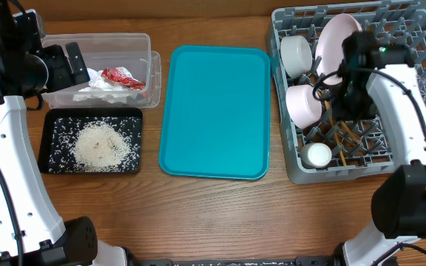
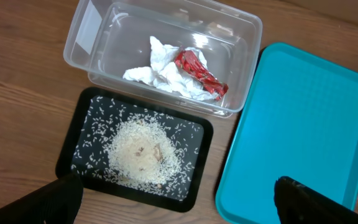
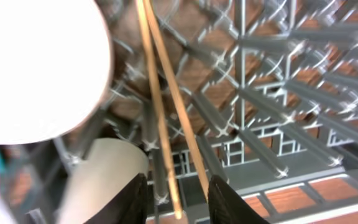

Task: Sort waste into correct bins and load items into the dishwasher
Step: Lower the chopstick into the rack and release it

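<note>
The red snack wrapper [image 1: 123, 77] [image 2: 199, 73] and crumpled white paper [image 1: 98, 92] [image 2: 160, 74] lie in the clear tub [image 1: 135, 41] [image 2: 98, 37]. Rice grains [image 1: 98, 144] [image 2: 143, 152] lie in the black tray [image 1: 50, 125] [image 2: 73, 146]. The grey dish rack [image 1: 291, 166] [image 3: 328, 180] holds the plate [image 1: 336, 41], two bowls [image 1: 296, 53] [image 1: 304, 103], the cup [image 1: 319, 154] [image 3: 101, 174] and the chopsticks [image 1: 339, 137] [image 3: 160, 106]. My left gripper [image 1: 76, 63] [image 2: 179, 205] is wide open and empty above the bins. My right gripper [image 3: 178, 199] is above the rack, open, with the chopstick ends below its fingers.
The teal serving tray [image 1: 213, 111] [image 2: 303, 124] lies between the bins and the rack, with nothing on it. Upright pegs and lattice walls of the rack stand below my right gripper. Bare wooden table runs along the front.
</note>
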`<action>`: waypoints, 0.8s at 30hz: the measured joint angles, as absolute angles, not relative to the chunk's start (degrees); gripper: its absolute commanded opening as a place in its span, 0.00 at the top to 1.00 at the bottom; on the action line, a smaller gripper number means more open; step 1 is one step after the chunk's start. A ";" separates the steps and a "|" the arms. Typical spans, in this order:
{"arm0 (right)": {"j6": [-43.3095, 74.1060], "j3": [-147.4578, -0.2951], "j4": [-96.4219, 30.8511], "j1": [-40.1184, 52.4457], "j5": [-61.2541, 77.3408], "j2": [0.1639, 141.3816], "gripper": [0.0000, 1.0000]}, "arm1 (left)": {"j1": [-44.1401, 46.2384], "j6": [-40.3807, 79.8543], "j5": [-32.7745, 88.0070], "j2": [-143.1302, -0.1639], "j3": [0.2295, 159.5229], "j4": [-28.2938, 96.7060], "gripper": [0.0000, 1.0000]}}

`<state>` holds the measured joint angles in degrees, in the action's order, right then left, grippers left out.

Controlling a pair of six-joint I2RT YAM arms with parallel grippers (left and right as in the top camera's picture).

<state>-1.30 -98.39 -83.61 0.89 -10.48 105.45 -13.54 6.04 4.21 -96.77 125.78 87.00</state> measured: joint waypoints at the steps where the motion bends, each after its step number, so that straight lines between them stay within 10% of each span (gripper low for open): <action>1: -1.23 -100.66 -84.60 1.02 -10.20 105.45 0.62 | -13.54 6.04 4.21 -96.77 125.78 87.00 0.00; 3: -1.26 -105.51 -86.50 1.54 -9.34 105.43 0.55 | -13.54 6.04 4.21 -96.77 125.78 87.00 0.00; 5: -1.04 -110.74 -88.77 2.44 -7.70 105.43 0.00 | -13.54 6.04 4.21 -96.77 125.78 87.00 0.00; 24: 2.17 -122.85 -90.43 15.49 2.79 84.77 0.00 | -13.54 6.04 4.19 -96.77 125.78 87.00 0.00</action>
<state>2.17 -122.85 -90.43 15.49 2.79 84.77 -13.54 6.04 4.19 -96.77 125.78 87.00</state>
